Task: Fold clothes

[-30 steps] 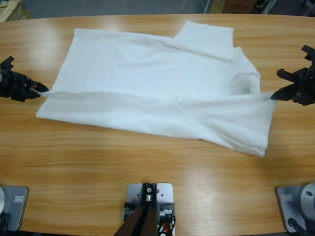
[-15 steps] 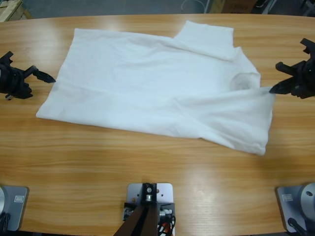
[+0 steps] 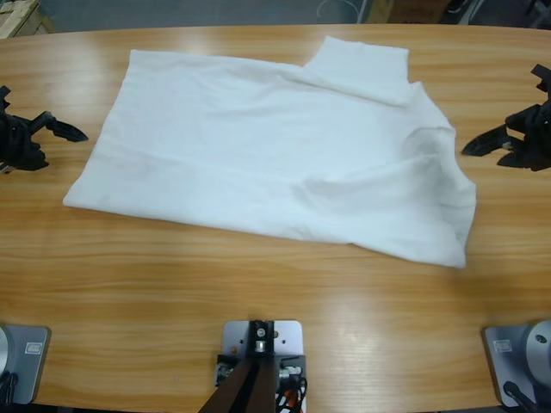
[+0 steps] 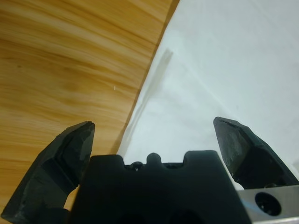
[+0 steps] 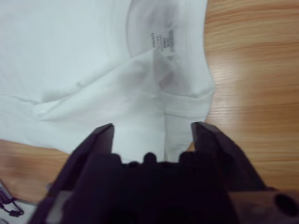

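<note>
The white T-shirt [image 3: 275, 151] lies partly folded in the middle of the surface [image 3: 275, 318]. The left tool [image 3: 60, 129] and right tool [image 3: 486, 144] sit wide and empty at its sides. For the next fold, I think each tool should pinch one edge firmly and lift evenly.

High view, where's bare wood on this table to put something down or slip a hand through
The widest free strip of the long wooden table runs along the near side, below the plain white cotton T-shirt. Narrower bare gaps separate each shirt end from the open left gripper and open right gripper. The middle is covered by cloth.
</note>
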### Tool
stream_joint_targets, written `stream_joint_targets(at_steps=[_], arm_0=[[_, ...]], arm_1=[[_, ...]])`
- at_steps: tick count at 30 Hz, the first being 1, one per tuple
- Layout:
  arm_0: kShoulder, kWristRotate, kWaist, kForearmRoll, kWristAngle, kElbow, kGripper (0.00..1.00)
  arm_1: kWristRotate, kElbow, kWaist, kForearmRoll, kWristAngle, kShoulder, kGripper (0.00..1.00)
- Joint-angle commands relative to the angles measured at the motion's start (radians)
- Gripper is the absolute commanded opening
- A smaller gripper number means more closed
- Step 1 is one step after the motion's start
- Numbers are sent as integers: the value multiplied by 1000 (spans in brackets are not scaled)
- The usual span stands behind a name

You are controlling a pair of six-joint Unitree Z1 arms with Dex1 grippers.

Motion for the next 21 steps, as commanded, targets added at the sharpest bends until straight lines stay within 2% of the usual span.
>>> stream_joint_targets(at_steps=[1,6,8,14,17,21], arm_0=[[-26,11,3,-7,-39,61,1000],[-26,18,-12,-7,-148,73,1000],[-29,19,-24,-6,-184,74,1000],[-34,19,-40,-7,-192,68,1000],[-37,19,-40,-7,-191,63,1000],[-26,19,-40,-6,-184,68,1000]], arm_1=[[69,10,129,-29,46,56,1000],[50,5,131,-57,86,108,1000],[29,4,132,-98,145,146,996],[19,-5,181,-158,251,229,987],[51,5,197,-129,247,220,987],[182,74,279,-119,197,147,987]])
